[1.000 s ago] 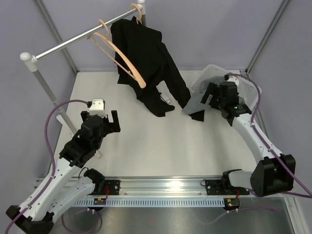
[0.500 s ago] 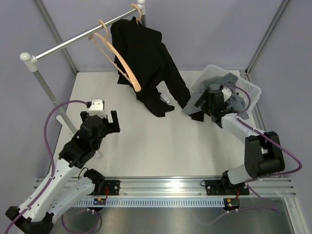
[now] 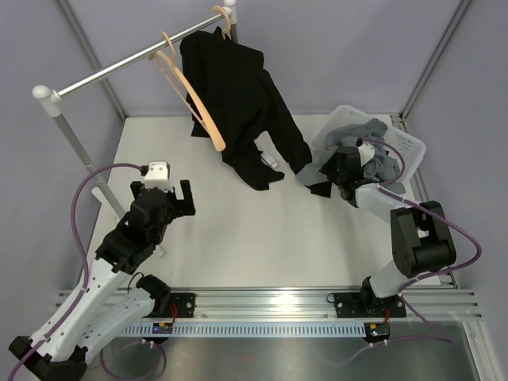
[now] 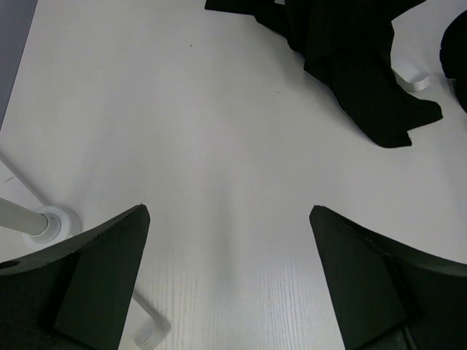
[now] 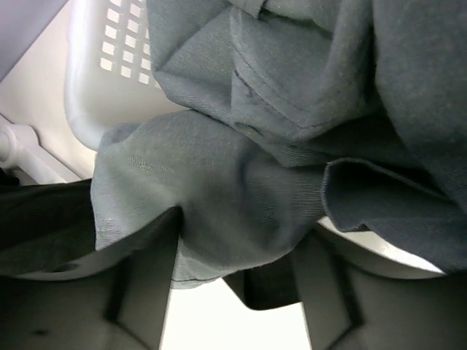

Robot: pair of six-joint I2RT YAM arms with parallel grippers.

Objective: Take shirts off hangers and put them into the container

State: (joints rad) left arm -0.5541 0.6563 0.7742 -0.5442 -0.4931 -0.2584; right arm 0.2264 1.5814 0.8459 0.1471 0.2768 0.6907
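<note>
A black shirt (image 3: 238, 95) hangs from a tan hanger (image 3: 226, 17) on the rail, its tail resting on the table (image 4: 350, 58). A second hanger (image 3: 194, 91) hangs bare beside it. The grey shirt (image 3: 373, 147) lies heaped in the white container (image 3: 409, 143), and one fold spills over the near-left rim. My right gripper (image 3: 333, 171) sits at that rim. In the right wrist view the grey shirt (image 5: 292, 109) bulges between the fingers of the right gripper (image 5: 244, 248) and touches both. My left gripper (image 3: 161, 189) hovers open over bare table (image 4: 228, 219).
The grey rail (image 3: 111, 71) slants across the back left on a post whose foot (image 4: 44, 222) stands near my left gripper. The end of a white rack foot shows by the black shirt's tail. The container's slotted wall (image 5: 120, 44) is close to my right gripper.
My right arm moved down at the container's near-left rim, and its jaws narrowed around a fold of grey shirt. The bare hanger swung slightly. The left arm stayed still.
</note>
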